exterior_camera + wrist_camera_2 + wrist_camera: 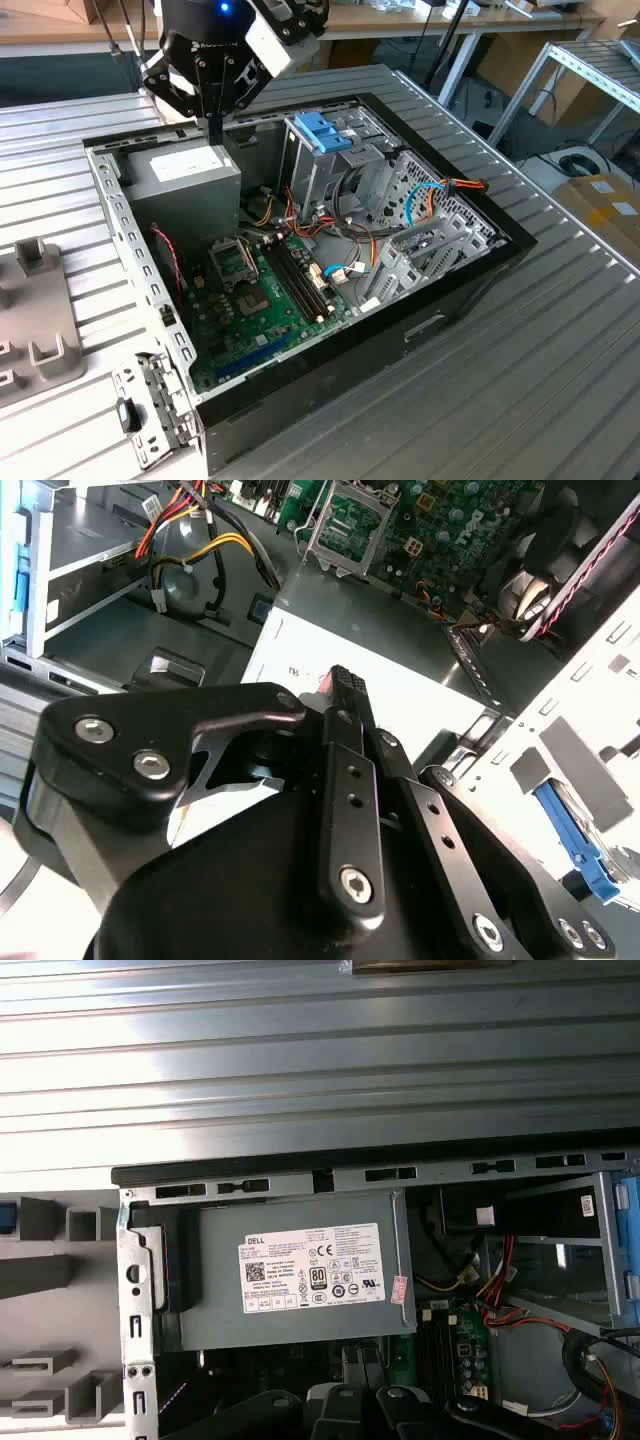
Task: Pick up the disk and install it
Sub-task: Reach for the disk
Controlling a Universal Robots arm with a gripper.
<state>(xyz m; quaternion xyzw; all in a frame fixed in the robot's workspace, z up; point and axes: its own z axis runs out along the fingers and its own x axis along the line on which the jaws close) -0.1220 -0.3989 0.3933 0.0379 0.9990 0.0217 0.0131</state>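
- Hanging at the power supply [185, 170] inside the open PC case [120, 222], the tool [213, 130] looks pressed together, nothing pinched.
- Touching it or just above? Can't tell.
- Can't make out where the disk is, honestly.

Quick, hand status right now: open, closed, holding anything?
Hand: closed, fingers together with nothing held, positioned over the grey power supply.
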